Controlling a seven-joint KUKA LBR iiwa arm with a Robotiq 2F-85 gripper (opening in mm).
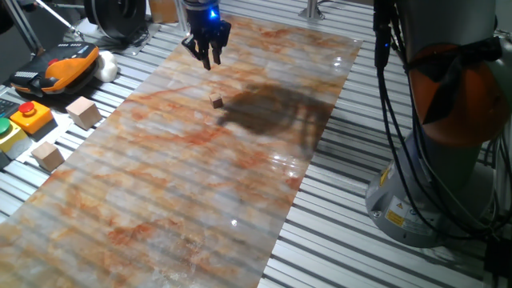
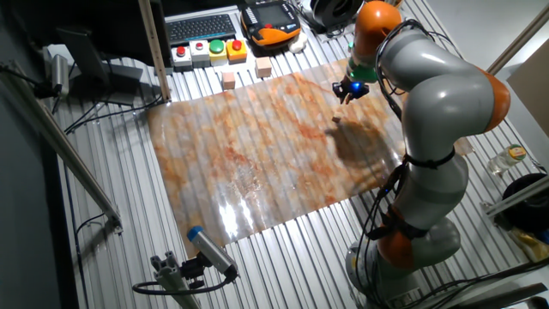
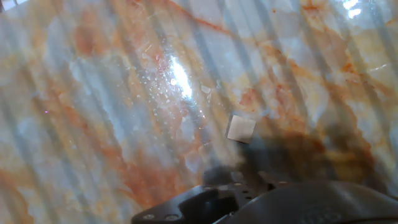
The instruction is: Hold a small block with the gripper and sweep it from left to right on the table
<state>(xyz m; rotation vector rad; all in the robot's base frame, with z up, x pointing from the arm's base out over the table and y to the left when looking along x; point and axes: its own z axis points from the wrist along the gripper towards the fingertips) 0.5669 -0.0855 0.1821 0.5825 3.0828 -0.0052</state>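
Hovering black two-finger hand, fingers slightly parted, empty, above tiny tan wooden cube lying free on marbled orange-grey worktop. Approach step; next: close empty fingers in the air, then reopen.

I get one fixed view low and close along the marbled sheet; the other fixed view looks down from high and far. Both share that sheet. My hand view faces it closely.
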